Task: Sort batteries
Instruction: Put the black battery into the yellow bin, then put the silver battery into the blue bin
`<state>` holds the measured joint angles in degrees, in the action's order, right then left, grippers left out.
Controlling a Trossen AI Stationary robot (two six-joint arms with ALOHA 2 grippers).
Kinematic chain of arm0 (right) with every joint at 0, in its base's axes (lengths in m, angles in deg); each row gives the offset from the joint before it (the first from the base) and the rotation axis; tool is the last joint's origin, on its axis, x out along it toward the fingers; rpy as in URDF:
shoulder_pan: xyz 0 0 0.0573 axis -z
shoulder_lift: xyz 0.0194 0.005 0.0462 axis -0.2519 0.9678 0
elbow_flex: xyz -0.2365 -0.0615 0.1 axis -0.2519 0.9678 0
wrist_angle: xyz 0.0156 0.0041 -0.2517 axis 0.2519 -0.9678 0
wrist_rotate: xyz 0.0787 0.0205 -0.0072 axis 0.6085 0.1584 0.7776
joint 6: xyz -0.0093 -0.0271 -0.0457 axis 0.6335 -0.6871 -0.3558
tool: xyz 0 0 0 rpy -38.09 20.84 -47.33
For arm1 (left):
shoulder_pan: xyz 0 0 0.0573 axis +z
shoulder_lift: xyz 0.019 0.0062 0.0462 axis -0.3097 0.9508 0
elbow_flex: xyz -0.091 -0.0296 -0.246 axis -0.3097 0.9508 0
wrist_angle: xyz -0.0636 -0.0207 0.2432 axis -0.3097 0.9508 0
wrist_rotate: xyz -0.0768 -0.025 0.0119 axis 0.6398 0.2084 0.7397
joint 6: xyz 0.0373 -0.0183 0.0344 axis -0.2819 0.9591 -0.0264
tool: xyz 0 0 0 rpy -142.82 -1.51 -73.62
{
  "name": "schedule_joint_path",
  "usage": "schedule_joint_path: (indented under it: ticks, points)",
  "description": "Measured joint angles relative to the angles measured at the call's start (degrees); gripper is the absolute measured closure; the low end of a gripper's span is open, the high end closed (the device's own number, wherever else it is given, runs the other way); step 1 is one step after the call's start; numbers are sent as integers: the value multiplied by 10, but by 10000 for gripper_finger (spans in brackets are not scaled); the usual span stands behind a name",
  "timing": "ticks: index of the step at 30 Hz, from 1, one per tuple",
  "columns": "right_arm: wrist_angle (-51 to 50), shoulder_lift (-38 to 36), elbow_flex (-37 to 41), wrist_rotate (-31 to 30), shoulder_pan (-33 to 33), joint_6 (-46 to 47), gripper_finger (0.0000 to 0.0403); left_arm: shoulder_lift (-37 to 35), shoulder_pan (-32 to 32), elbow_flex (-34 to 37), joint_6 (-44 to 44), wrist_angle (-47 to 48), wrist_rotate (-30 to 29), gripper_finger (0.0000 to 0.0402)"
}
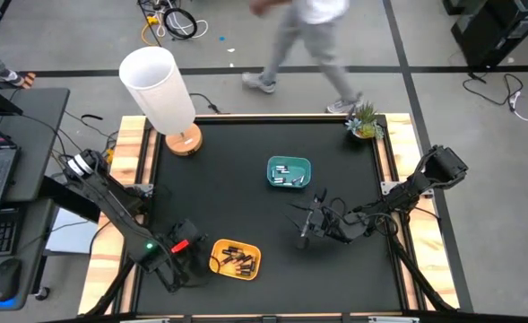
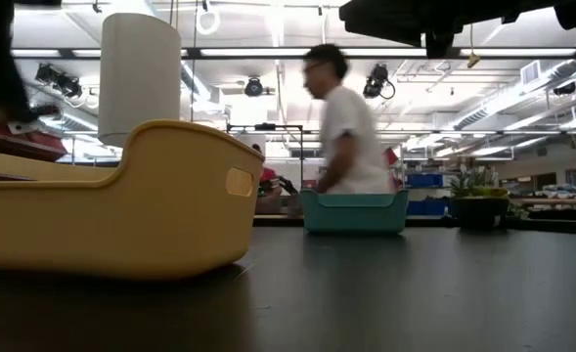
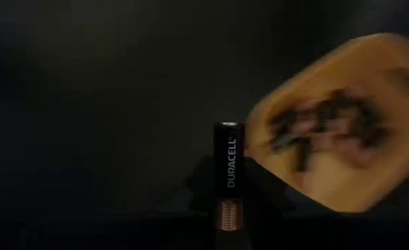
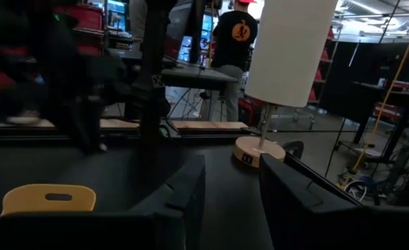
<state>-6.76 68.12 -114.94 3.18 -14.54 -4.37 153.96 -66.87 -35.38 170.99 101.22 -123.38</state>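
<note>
- Pinched upright in our left gripper (image 3: 226, 222), one copper-ended battery (image 3: 230, 170) hangs just beside the yellow tray (image 1: 246, 248)
- Yellow and teal tray (image 1: 288, 162) both hold batteries (image 1: 235, 260)
- Our right gripper (image 4: 232, 201), jaws spread, waits mid-table; sorting looks nearly done

Batteries (image 1: 236, 260) lie in both trays (image 1: 255, 266), lamp (image 1: 167, 97) behind them.

Two trays sit on the table: one yellow tray (image 1: 235, 258), one teal tray (image 1: 289, 172). One white lamp (image 1: 160, 92), one small potted plant (image 1: 365, 121), two robot arms.
</note>
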Motion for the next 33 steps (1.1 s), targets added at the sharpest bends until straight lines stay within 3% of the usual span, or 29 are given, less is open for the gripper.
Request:
schedule_joint_path:
  ticks: [3, 8, 12, 17, 20, 27, 33]
  points:
    - [0, 0, 0, 0, 0, 1, 281, 5, 1, -35, -68, -67, -34, 351]
    - [0, 0, 0, 0, 0, 9, 281, 13, 29, -36, -103, -187, -51, 349]
    - [-5, 0, 0, 9, -2, 24, 281, 52, 56, -34, -143, -245, -43, 293]
    - [-19, 0, 0, 14, -10, 43, 281, 102, 102, -33, -170, -256, 108, 214]
    - [-23, 0, 0, 13, -16, 47, 281, 109, 119, -45, -219, -258, 145, 195]
    - [-45, 0, 0, 11, -28, 85, 281, 108, 137, -110, -374, -250, 84, 202]
    - [-66, 0, 0, -15, -47, 133, 282, 108, 113, -117, -506, -265, -47, 214]
